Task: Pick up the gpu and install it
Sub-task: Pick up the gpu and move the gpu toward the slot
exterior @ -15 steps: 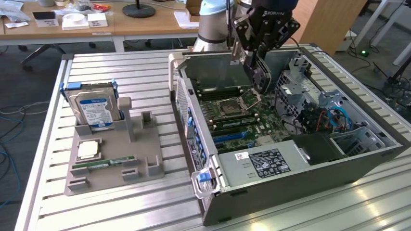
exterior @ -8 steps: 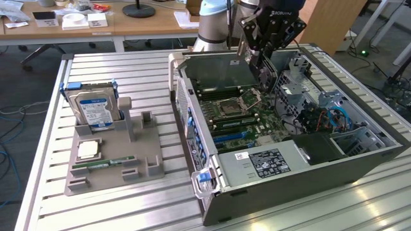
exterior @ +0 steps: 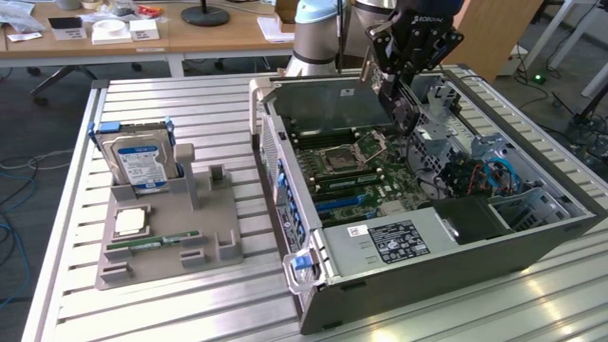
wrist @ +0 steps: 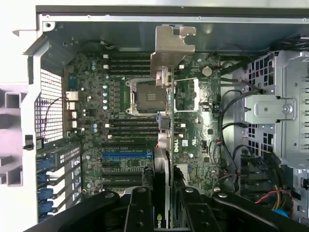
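Gripper point(exterior: 397, 84) is holding the gpu point(exterior: 406, 114) over the open case point(exterior: 418, 278)
Fingers point(wrist: 140, 212) are clamping it edge-down above the motherboard point(wrist: 120, 121); pickup looks done, seating in a slot is not.

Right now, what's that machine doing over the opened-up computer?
The robot arm's gripper is clamped on the gpu, a dark card with a silvery bracket. It holds the card on edge above the motherboard inside the open computer case. The card is not yet seated in a slot. At the exterior view's left, a hard drive and a memory stick sit in a grey holder.
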